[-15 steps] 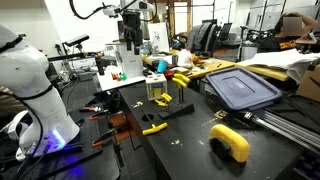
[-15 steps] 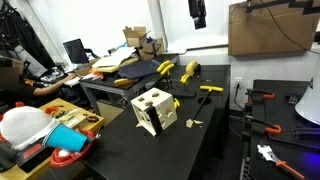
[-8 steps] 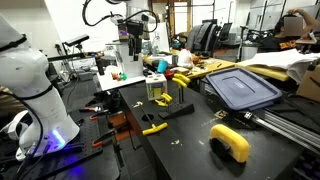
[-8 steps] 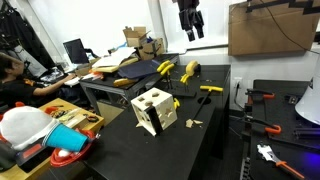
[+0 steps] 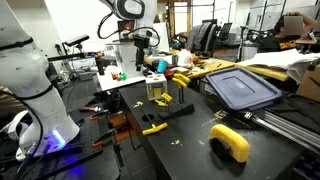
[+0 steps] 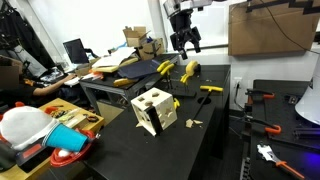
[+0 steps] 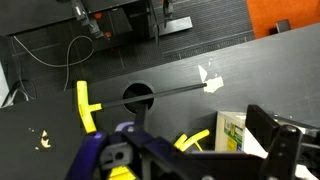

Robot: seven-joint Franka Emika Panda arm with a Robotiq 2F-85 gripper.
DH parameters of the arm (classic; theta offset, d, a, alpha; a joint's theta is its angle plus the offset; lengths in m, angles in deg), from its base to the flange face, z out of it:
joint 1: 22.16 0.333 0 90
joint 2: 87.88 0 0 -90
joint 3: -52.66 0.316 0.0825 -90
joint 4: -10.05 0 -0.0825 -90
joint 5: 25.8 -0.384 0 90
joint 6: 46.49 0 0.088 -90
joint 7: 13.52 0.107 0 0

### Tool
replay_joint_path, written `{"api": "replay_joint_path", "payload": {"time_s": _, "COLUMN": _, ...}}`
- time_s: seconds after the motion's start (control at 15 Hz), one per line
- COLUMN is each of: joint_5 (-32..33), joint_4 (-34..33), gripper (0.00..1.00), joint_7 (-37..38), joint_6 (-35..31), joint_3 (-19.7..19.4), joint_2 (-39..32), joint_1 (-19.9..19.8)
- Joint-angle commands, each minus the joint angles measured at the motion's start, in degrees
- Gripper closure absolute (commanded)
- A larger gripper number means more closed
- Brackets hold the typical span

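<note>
My gripper [image 6: 185, 42] hangs in the air above the black table, open and empty; it also shows in an exterior view [image 5: 143, 42]. A pale wooden cube with holes [image 6: 154, 110] stands on the table well below it, also visible in an exterior view [image 5: 159, 84]. In the wrist view the gripper [image 7: 195, 152] looks down on the cube's top [image 7: 232, 130], a yellow piece [image 7: 192, 141] beside it and a yellow T-shaped piece [image 7: 87, 105]. The gripper touches nothing.
More yellow pieces [image 5: 153, 128] and a large yellow curved block [image 5: 231, 141] lie on the table. A dark blue lid [image 5: 243, 87] lies further back. A white robot body [image 5: 30, 90] stands beside the table. A cardboard box [image 6: 268, 30] hangs near the arm.
The arm has come down from the top of the exterior views and the gripper now hangs lower, nearer the table. The things on the table have not moved.
</note>
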Motion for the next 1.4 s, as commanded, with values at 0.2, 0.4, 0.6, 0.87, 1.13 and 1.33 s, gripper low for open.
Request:
{"api": "replay_joint_path", "payload": {"time_s": 0.2, "joint_5": -3.66, "joint_4": -4.1, "gripper": 0.0, "joint_7": 11.89, "joint_6": -3.61, "joint_3": 0.43, "joint_2": -8.94, "joint_1": -0.05}}
{"api": "replay_joint_path", "payload": {"time_s": 0.4, "joint_5": -5.14, "joint_4": -4.44, "gripper": 0.0, "joint_7": 16.42, "joint_6": -4.56, "joint_3": -0.44, "joint_2": -12.07, "joint_1": -0.28}}
{"api": "replay_joint_path", "payload": {"time_s": 0.6, "joint_5": -5.75, "joint_4": -4.39, "gripper": 0.0, "joint_7": 19.91, "joint_6": -6.3, "joint_3": -1.22, "joint_2": -15.16, "joint_1": -0.2}}
{"api": "replay_joint_path", "payload": {"time_s": 0.87, "joint_5": -6.76, "joint_4": -5.62, "gripper": 0.0, "joint_7": 22.99, "joint_6": -8.53, "joint_3": -1.93, "joint_2": -19.66, "joint_1": 0.21}}
{"api": "replay_joint_path", "payload": {"time_s": 1.13, "joint_5": -9.04, "joint_4": -7.72, "gripper": 0.0, "joint_7": 27.27, "joint_6": -10.89, "joint_3": -2.19, "joint_2": -23.57, "joint_1": 0.37}}
{"api": "replay_joint_path", "payload": {"time_s": 1.33, "joint_5": -10.37, "joint_4": -8.83, "gripper": 0.0, "joint_7": 29.95, "joint_6": -13.15, "joint_3": -2.43, "joint_2": -26.06, "joint_1": 0.46}}
